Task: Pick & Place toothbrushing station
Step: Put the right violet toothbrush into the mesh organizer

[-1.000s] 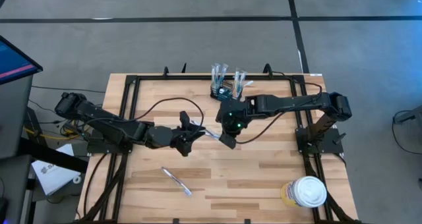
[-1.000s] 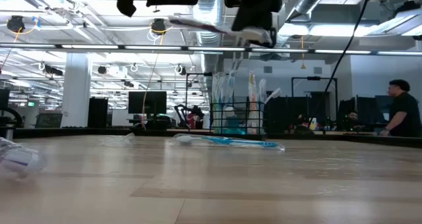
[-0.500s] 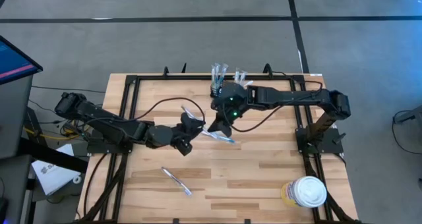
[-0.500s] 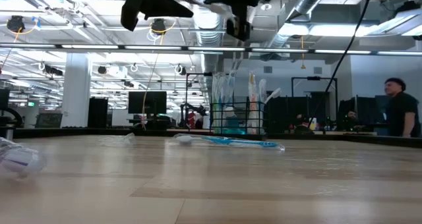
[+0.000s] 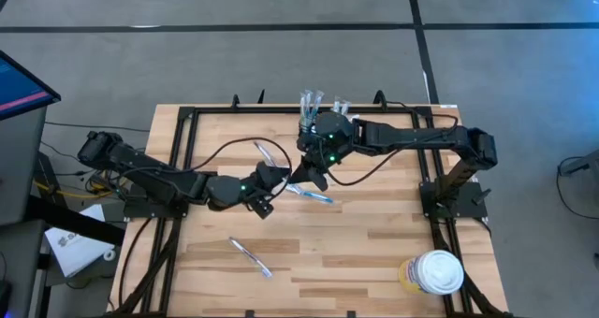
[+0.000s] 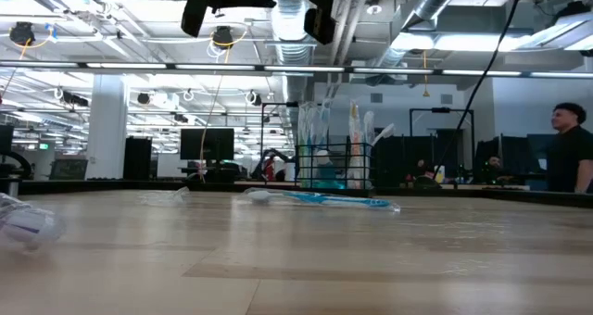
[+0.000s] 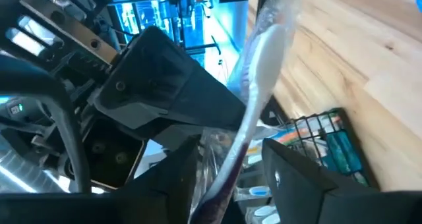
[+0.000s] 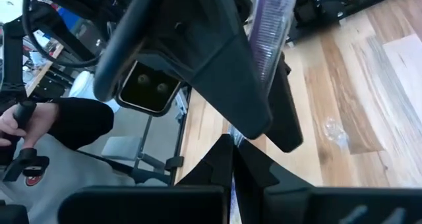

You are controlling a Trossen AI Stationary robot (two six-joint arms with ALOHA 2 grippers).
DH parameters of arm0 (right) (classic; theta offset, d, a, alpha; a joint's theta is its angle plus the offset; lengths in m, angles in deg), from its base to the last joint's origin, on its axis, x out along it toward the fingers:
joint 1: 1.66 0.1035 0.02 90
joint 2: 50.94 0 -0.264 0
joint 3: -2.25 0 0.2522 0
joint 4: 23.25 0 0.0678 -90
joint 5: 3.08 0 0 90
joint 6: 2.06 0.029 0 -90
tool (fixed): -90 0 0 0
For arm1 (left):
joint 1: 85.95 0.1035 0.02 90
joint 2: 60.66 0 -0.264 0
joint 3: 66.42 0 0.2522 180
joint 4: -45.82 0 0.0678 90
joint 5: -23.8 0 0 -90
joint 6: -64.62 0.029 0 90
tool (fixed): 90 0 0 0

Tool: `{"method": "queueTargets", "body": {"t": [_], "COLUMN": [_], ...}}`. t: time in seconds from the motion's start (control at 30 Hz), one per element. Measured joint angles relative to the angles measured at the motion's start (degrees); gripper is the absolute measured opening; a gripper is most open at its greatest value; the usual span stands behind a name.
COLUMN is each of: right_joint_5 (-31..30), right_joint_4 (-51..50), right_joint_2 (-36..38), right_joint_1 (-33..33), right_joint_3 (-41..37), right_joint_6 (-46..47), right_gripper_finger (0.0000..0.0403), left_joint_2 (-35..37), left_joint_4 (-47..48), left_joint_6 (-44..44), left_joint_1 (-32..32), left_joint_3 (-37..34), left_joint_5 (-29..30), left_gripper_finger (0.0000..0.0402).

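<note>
The toothbrushing station (image 6: 334,167), a black wire-mesh holder with brushes standing in it (image 5: 311,108), is at the table's far middle; my right arm hides most of it from above. My left gripper (image 5: 271,176) hangs over the table's middle, closing on a wrapped white-and-purple toothbrush (image 7: 260,79). The brush points toward the far edge (image 5: 260,154). My right gripper (image 5: 314,180) is shut just right of it, in front of the station, and the brush shows between its fingers (image 8: 232,155). A blue toothbrush (image 5: 309,195) lies flat on the table below them. My left gripper has the wrapped toothbrush's purple lower end (image 7: 224,178) between its two fingers (image 7: 181,178), wrapper and all. The brush stands out past the fingertips along the line of the fingers, lifted clear of the table, its white end free in the air.
Another wrapped toothbrush (image 5: 251,259) lies near the front left. A round white-lidded tub (image 5: 435,271) stands at the front right corner. A black frame (image 5: 187,122) runs around the tabletop. People are in the room beyond the table.
My left gripper has rolled in place. The toothbrush, which pointed across to my right gripper, now points toward the far edge. My right gripper has gone up and toward the far edge, still holding the brush, and has uncovered the blue toothbrush on the table.
</note>
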Motion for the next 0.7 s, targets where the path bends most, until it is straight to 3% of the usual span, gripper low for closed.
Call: {"method": "queueTargets", "body": {"t": [0.23,0.7], "right_joint_5": [0.1,1.8], "right_joint_4": [0.1,0.9], "right_joint_2": [0.0,0.0], "right_joint_1": [-1.3,-2.1], "right_joint_3": [0.0,0.0], "right_joint_6": [-0.9,-2.6], "right_gripper_finger": [0.0,0.0], "left_joint_2": [0.0,0.0], "left_joint_4": [-0.3,-0.2], "left_joint_6": [3.5,3.4], "left_joint_1": [0.0,0.4], "left_joint_3": [0.0,0.0], "left_joint_5": [3.1,3.5], "left_gripper_finger": [0.0118,0.0014]}}
